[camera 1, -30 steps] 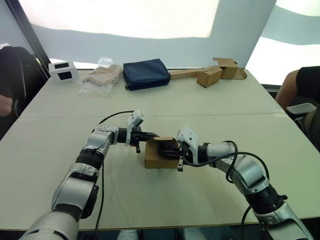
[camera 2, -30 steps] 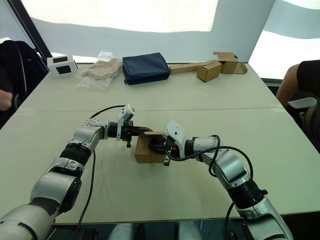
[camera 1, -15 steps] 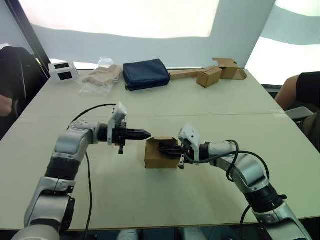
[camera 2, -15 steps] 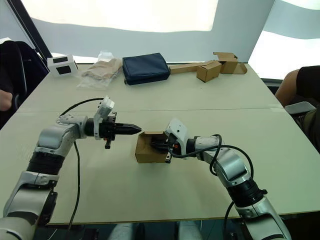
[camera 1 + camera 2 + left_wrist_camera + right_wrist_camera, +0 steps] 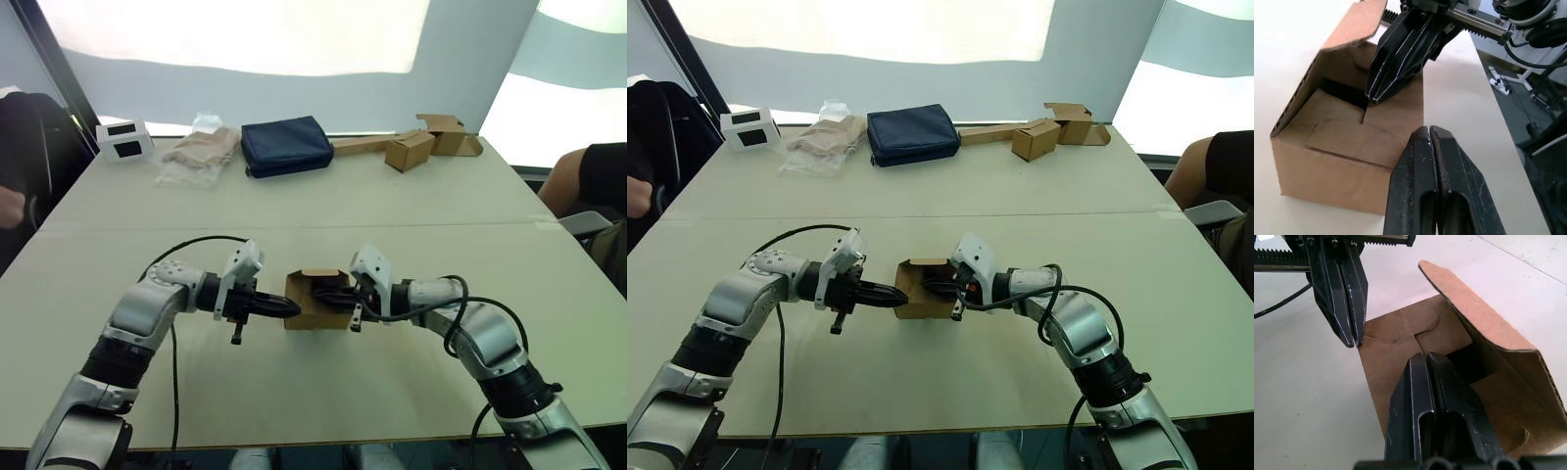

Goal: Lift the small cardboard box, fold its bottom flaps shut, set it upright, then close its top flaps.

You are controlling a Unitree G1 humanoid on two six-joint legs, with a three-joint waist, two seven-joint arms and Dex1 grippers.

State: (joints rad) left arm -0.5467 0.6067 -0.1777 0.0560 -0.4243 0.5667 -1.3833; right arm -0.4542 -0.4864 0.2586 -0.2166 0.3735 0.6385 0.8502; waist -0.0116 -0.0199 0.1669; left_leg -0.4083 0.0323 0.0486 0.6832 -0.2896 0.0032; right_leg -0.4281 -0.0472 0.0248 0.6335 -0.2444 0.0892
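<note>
Both jaws shut, empty: left gripper (image 5: 290, 309) beside small cardboard box, right gripper (image 5: 320, 294) pressing its flaps (one still raised); could skid across counter (image 5: 294, 382).

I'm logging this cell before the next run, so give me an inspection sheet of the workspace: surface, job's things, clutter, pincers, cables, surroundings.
Surface: pale table, seam across the middle.
Job's things: small cardboard box on the table between both pincers, one flap raised, others folded in.
Clutter: at the far edge, navy pouch, plastic bag, white device, two tan boxes with a cardboard strip.
Pincers: left pincer shut, tips at the box's side; right pincer shut, tips over the folded flaps.
Cables: black cable looping over the left arm, another along the right arm.
Surroundings: seated people at both table sides.
</note>
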